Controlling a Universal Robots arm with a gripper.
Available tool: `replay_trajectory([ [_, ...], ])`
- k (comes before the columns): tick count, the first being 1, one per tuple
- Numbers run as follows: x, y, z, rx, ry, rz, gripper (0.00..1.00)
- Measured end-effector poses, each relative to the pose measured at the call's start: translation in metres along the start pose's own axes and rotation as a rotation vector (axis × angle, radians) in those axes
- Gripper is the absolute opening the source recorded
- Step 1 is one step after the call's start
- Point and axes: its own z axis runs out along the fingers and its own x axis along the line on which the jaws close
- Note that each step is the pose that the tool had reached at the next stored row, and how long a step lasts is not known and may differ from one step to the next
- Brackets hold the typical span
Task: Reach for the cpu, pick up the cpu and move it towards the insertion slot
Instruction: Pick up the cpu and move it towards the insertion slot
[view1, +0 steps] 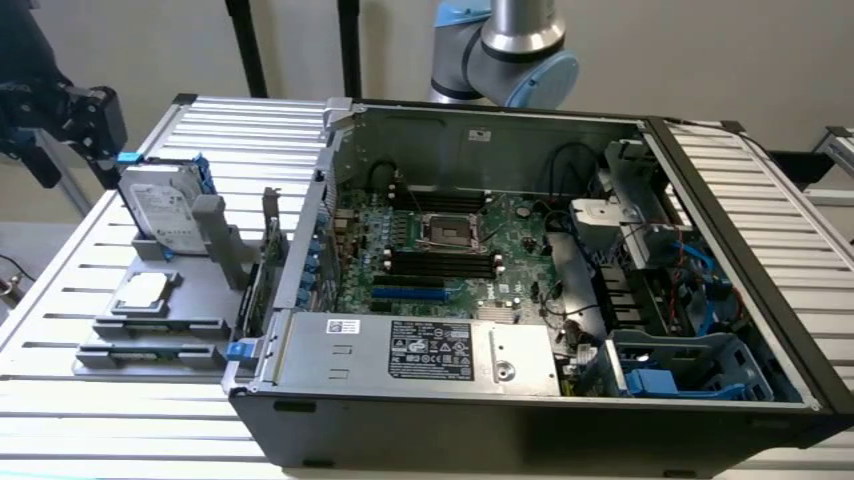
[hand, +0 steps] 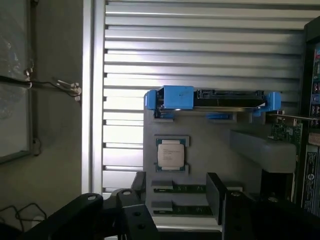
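Currently gripper (hand: 175, 196) hangs wide and empty over the gray holder. Cpu (hand: 170, 152) lies flat mid-holder, just beyond the gap, untouched.

Matt silvery metal tops the cpu (view1: 144, 288); at its three o'clock in the exterior view, shiny metal frames the insertion slot (view1: 450, 232).
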Motion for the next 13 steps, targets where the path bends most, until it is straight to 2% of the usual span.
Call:
replay_trajectory([
  [1, 0.0, -0.0001, 0.0017, 0.0001, 0.0001, 0.0, 0.59],
  [2, 0.0, -0.0001, 0.0036, 0.0001, 0.0001, 0.0, 0.65],
  [13, 0.0, -0.0009, 0.0236, 0.0, 0.0001, 0.0, 0.65],
])
